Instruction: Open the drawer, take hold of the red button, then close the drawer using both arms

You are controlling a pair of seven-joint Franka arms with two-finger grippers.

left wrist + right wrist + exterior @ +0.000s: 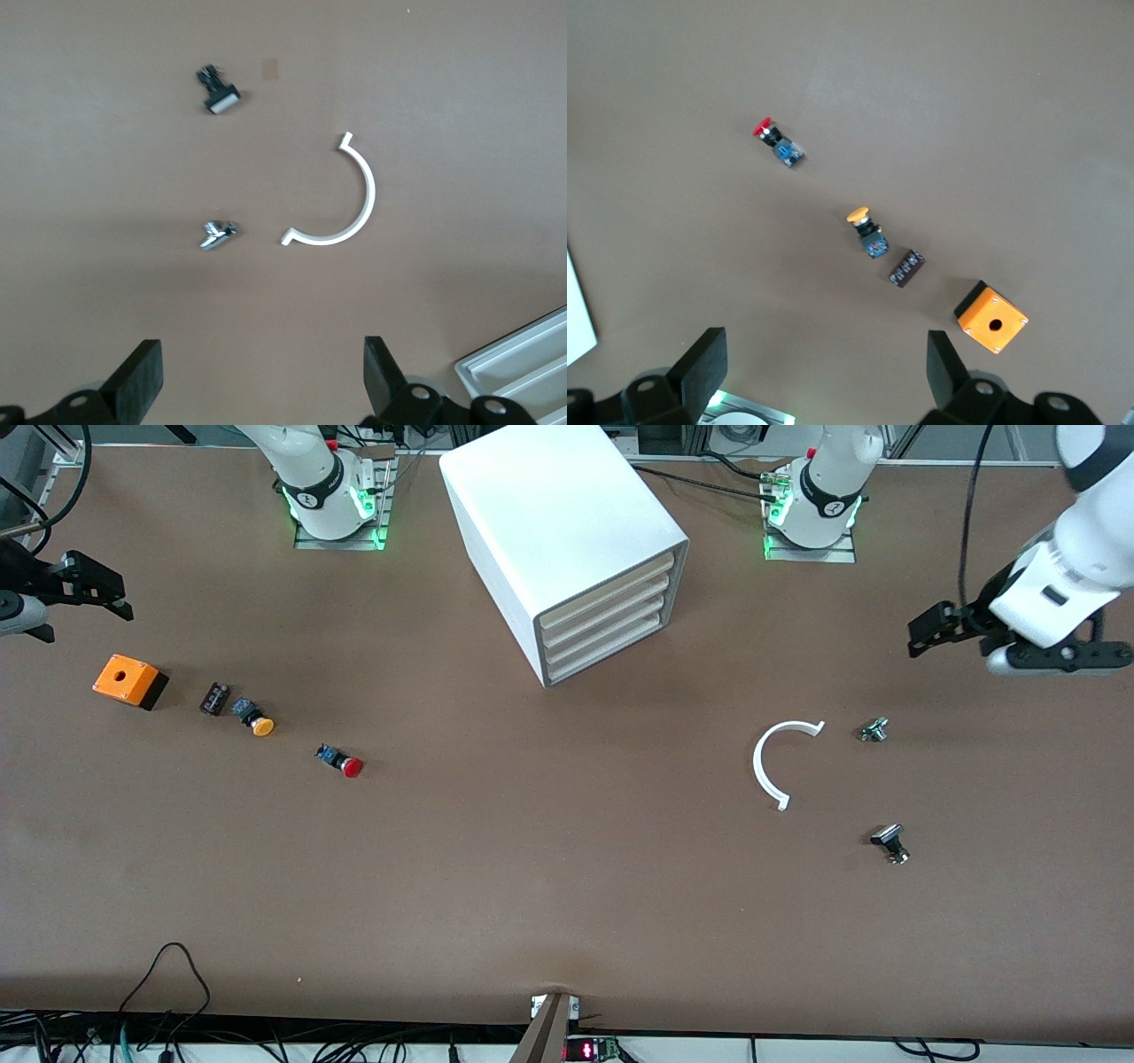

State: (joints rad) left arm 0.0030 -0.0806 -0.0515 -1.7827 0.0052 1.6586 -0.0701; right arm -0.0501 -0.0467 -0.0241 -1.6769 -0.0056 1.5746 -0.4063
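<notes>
Nothing is begun: the drawer (pixel 611 650), lowest in the white cabinet (pixel 549 522), is shut, and the button (pixel 341 761) lies on the table, nearer the front camera, toward the right arm's end. The left gripper (pixel 263 390) and right gripper (pixel 826 376) hang wide open and empty over their table ends. Bare table fronts the drawer, leaving room to pull; the white arc (pixel 776 762) lies well apart.

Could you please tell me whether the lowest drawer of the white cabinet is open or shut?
Shut: the drawer sits flush with the three fronts above it in the cabinet.

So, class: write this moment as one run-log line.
drawer: shut | button: on table, untouched | left gripper: open, over table at left arm's end | right gripper: open, above orange box
</notes>
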